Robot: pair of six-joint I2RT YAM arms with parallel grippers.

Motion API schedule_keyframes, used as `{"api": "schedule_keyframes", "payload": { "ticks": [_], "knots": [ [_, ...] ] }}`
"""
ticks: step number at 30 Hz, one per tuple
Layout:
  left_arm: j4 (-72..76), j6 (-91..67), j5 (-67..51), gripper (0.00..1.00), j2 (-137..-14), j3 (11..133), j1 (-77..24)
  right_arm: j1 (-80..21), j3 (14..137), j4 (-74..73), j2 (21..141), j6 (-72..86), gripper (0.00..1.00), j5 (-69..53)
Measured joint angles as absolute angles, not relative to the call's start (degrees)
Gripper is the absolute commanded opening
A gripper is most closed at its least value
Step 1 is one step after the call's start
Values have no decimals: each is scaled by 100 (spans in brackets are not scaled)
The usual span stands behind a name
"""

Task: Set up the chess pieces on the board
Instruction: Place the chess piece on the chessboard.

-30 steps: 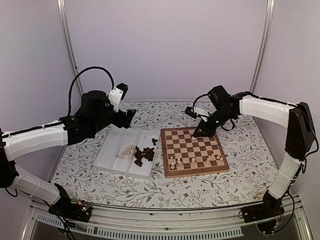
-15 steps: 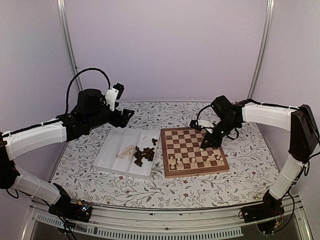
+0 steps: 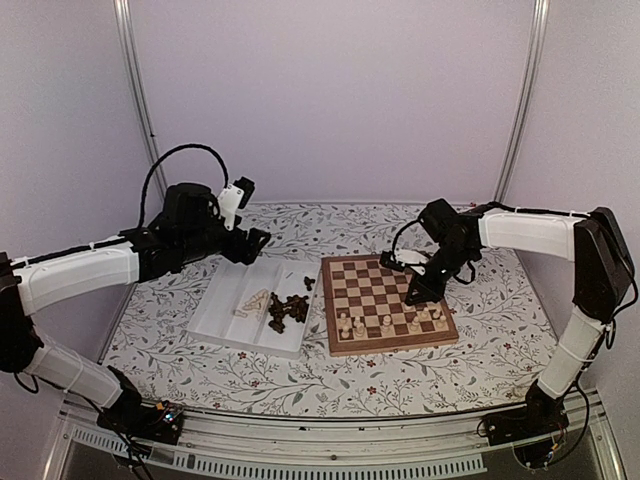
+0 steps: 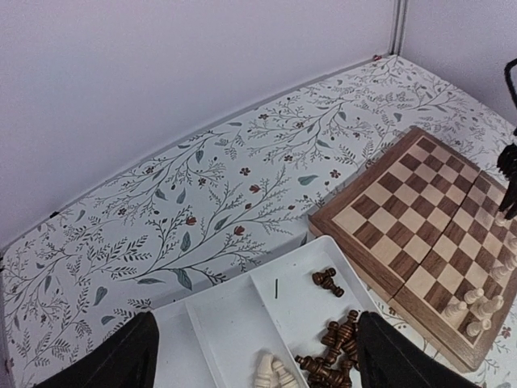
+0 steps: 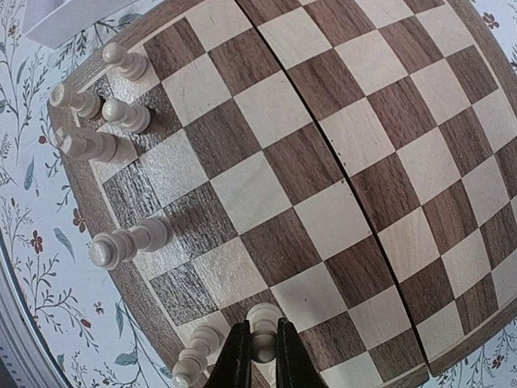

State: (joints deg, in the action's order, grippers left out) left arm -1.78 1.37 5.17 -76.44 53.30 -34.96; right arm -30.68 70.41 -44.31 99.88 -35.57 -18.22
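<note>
Lilac walls close the booth at the back and at both sides; below them a cloth point(image 3: 330, 225) printed with thin twigs, leaves and small red flowers covers the table. On this cloth the board point(image 3: 372, 280) lies flat, a little right of the middle, with dark and light brown squares and a brown border; in the right wrist view a fine seam crosses it. Several cream pieces point(image 3: 385, 325) stand upright along its near side, in the two nearest rows; the other squares show only wood.

Just beside the left edge of the board lies a white tray point(image 3: 225, 300) with three compartments. A heap of dark pieces point(image 3: 288, 308) lies in the part nearest to the board, and a few cream ones point(image 3: 255, 300) lie on their sides just left of that heap; whether a divider runs between the two heaps, I cannot tell. Two more dark pieces point(image 4: 327, 281) lie alone, a little further back in the same part.

The right gripper point(image 3: 414, 295) hangs over the near right part of the board, pointing downward; its fingers point(image 5: 237, 360) are pressed together on a single cream piece point(image 5: 262, 317), which is upright between them over a square of the second row from the near edge. If its foot touches the wood, I cannot tell.

The left gripper point(image 3: 258, 240) is raised above the far end of the tray; its jaws stand wide apart and nothing is between them.
</note>
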Motion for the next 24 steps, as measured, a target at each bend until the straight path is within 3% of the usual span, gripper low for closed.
{"api": "schedule_keyframes", "payload": {
  "ticks": [16, 24],
  "knots": [
    [-355, 139, 561, 86, -7734, 5349, -3496, -3114, 6869, -4552, 10064, -3651, 9, -1811],
    [-432, 139, 561, 86, -7795, 5369, -3496, -3114, 6860, -4563, 10064, -3695, 16, -1811]
  ]
}}
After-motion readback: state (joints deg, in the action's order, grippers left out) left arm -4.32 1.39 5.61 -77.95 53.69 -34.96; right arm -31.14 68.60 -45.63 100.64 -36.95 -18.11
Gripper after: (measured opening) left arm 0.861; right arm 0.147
